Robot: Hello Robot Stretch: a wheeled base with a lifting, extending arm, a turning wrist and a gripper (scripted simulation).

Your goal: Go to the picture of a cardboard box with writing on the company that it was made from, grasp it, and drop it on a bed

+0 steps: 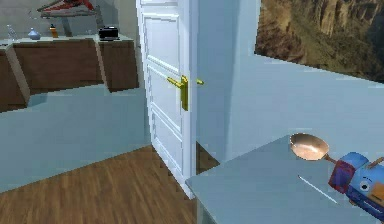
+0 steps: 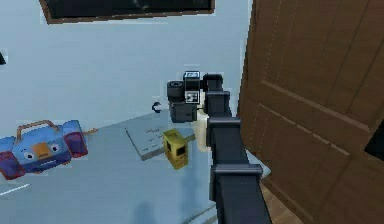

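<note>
A small yellow-brown box (image 2: pixel 178 150) stands on the grey table (image 2: pixel 100 195) in the arm side view. The dark arm (image 2: pixel 235 170) rises past the box's right side. At the arm's far end are two white marked squares, and left of them the gripper (image 2: pixel 162 103), higher in the picture than the box. Only bare pale wall lies behind its thin fingers, and it holds nothing. A whitish cylinder (image 2: pixel 203 130) stands between the box and the arm.
A blue and red boombox (image 2: pixel 40 148) and a flat grey slab (image 2: pixel 148 140) lie on the table. A brown door (image 2: pixel 320 110) fills the right. Ahead are a white door (image 1: pixel 170 90) standing ajar, wooden shelves (image 1: pixel 70 60), a copper frying pan and a canyon picture (image 1: pixel 325 35).
</note>
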